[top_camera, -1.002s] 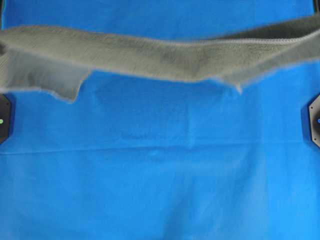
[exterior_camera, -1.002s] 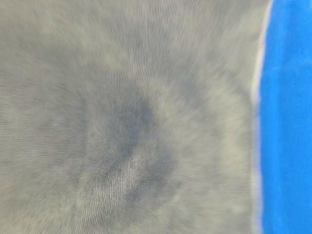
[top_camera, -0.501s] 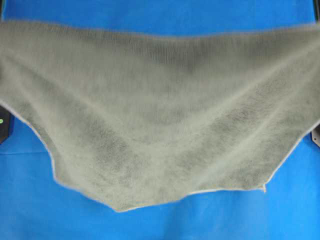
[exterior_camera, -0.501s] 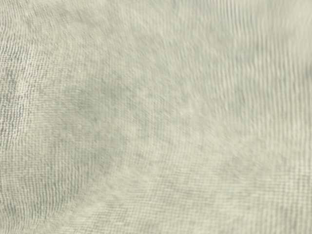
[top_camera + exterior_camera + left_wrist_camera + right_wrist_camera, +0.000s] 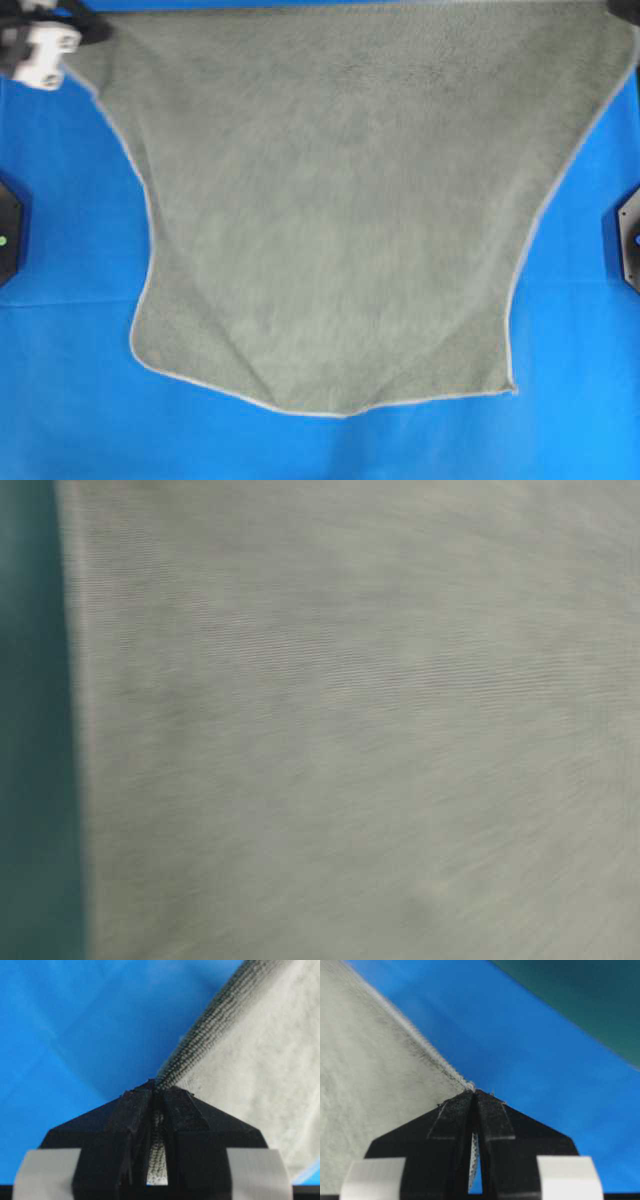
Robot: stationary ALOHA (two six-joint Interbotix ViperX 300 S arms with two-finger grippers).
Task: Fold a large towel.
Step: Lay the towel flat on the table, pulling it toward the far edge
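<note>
Hanging spread out, the towel (image 5: pixel 340 210) covers most of the blue sheet (image 5: pixel 70 400) on the bench, top edge stretched along the far side, lower part narrowing to a rounded point toward the near side. Pale hem (image 5: pixel 148 250) runs down both slanted sides; bottom right corner of the towel makes a small sharp tip. Bare sheet shows left and right of the towel and in a wide band below its lower edge, so there's open room on three sides. Two dark arm bases (image 5: pixel 8 240) sit at the sheet's edges, well clear of the towel.

Left gripper (image 5: pixel 154 1091): jaws pinched tight on the towel's hem, cloth visible in the slit between them. Right gripper (image 5: pixel 474 1094): same, clamped on the hem at the other top corner.

Overhead view shows only a white and black piece of the left arm (image 5: pixel 40 45) by the towel's top left corner; right gripper is out of it. Table-level view is blurred, nearly filled by the towel (image 5: pixel 360 720) close to the lens, with a dark teal strip (image 5: pixel 30 720) left of it. Right wrist view also catches a dark teal area (image 5: pixel 590 995) beyond the sheet.
</note>
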